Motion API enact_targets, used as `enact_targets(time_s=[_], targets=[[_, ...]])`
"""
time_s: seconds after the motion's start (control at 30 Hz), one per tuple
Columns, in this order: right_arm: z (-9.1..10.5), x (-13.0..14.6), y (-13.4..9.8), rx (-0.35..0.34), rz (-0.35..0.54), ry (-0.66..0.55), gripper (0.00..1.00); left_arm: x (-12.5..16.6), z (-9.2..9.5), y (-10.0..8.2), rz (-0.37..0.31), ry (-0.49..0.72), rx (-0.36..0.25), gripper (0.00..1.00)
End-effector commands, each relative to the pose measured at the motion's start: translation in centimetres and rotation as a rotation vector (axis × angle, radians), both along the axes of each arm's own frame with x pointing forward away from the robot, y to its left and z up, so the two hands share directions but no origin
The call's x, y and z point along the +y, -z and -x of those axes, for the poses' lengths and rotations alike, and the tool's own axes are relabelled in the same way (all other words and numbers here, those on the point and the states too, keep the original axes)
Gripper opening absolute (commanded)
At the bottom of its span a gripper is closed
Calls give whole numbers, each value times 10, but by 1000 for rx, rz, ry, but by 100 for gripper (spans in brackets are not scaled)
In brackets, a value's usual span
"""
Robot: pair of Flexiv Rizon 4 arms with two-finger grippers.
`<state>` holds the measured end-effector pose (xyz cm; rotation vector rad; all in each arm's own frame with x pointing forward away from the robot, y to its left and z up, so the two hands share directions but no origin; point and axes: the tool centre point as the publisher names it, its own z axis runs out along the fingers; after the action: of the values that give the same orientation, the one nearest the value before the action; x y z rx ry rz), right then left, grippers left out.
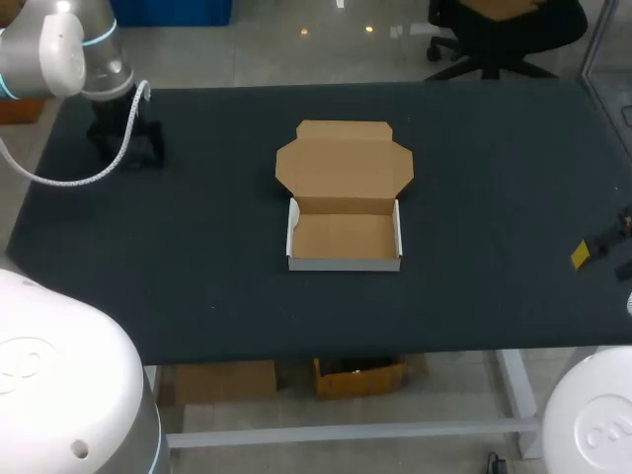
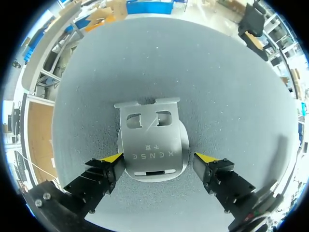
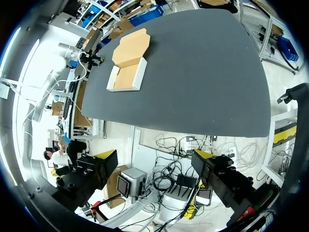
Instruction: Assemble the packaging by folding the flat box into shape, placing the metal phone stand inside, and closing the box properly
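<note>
A cardboard box [image 1: 344, 240] stands folded at mid-table with white outer walls, and its lid [image 1: 344, 166] stands open behind it. The box holds nothing. The metal phone stand [image 2: 152, 145], a silver plate on a round base, lies on the black mat between the fingers of my left gripper [image 2: 158, 160]. This gripper is open, with its yellow tips close beside the base on either side. In the head view my left gripper [image 1: 125, 138] is at the far left corner and hides the stand. My right gripper [image 3: 154, 162] is open and empty, near the table's front right part, and the box [image 3: 128, 72] lies far ahead of it.
The black table [image 1: 197, 257] carries only the box and the stand. One yellow tip of my right gripper [image 1: 580, 254] shows at the right edge in the head view.
</note>
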<state>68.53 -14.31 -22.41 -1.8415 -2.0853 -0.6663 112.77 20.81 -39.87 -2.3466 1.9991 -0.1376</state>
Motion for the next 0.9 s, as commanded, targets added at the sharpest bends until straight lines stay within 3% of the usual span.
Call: enact_targets(time_s=[0.03, 0.47, 0.9], targets=[[1, -1, -1, 0, -1, -1, 100, 0, -5, 1, -5, -4, 5, 94], [1, -1, -1, 0, -1, -1, 100, 0, -8, 1, -6, -4, 3, 93], [1, -1, -1, 0, -1, -1, 100, 3, -12, 2, -5, -14, 4, 84]])
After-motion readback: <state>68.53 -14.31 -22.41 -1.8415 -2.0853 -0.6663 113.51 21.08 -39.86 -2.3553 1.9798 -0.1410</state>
